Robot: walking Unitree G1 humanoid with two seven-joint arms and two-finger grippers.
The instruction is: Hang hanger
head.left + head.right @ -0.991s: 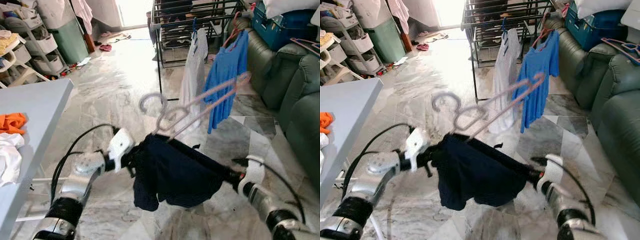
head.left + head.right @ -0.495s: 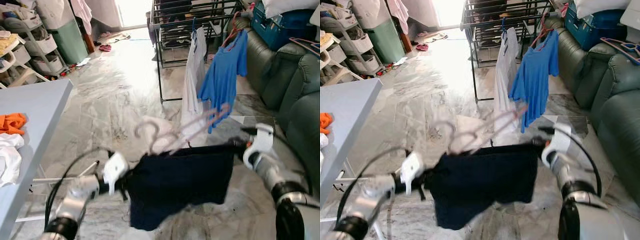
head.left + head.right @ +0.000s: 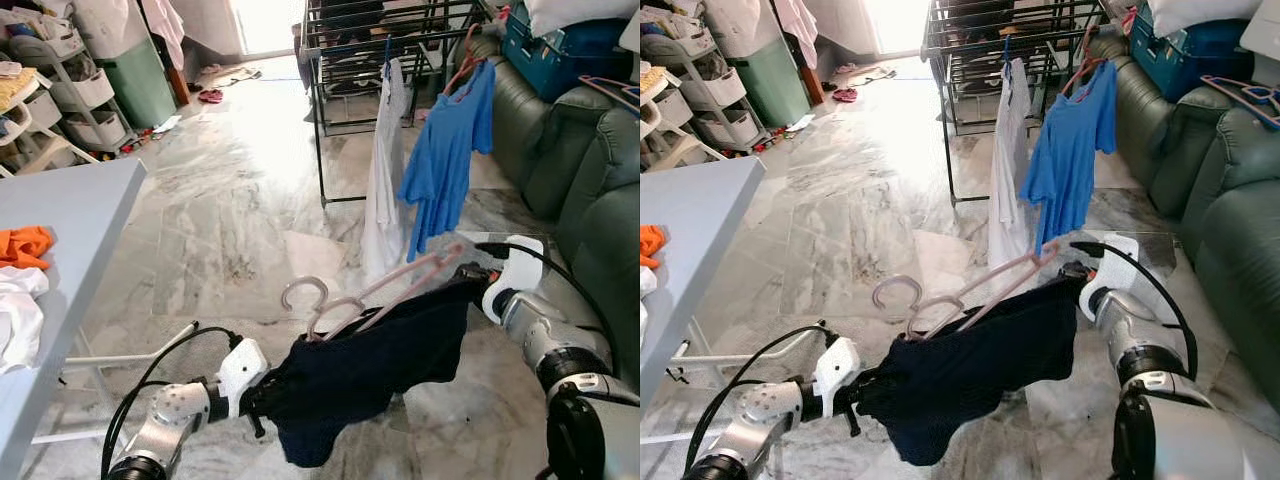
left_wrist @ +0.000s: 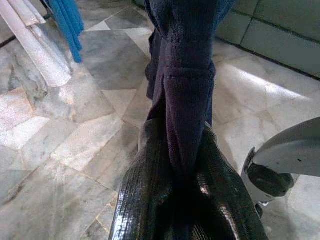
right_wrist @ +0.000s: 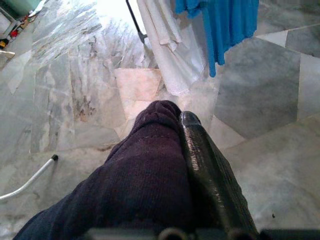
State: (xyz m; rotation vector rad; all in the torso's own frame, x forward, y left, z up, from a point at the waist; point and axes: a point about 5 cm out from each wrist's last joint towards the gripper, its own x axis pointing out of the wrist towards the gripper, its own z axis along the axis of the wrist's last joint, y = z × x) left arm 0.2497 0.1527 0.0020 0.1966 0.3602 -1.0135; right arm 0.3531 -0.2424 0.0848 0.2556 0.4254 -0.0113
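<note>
1. A dark navy garment (image 3: 365,365) is stretched in the air between the two arms, low over the marble floor (image 3: 230,210), sagging at its lower left end.
2. The left claw (image 4: 186,197) is clamped on one bunched edge of the garment; the wrist view shows the cloth pinched tight between both black fingers (image 4: 145,200).
3. The right claw (image 5: 192,150) holds the opposite, higher edge, with the cloth pressed against one black finger (image 5: 205,165); its other finger is hidden under the fabric.
4. A pale pink hanger (image 3: 370,295) sits on the top edge of the garment, tilted, its hook (image 3: 303,292) towards the left arm and its far end close to the right claw. It may be two hangers together; I cannot tell.
5. Further back stands a black drying rack (image 3: 385,55), with a white garment (image 3: 385,170) and a blue shirt (image 3: 445,150) hanging side by side.
6. A green sofa (image 3: 590,170) runs along the right side.
7. On the left is a grey table (image 3: 70,215) carrying an orange cloth (image 3: 22,245) and a white cloth (image 3: 18,315).
</note>
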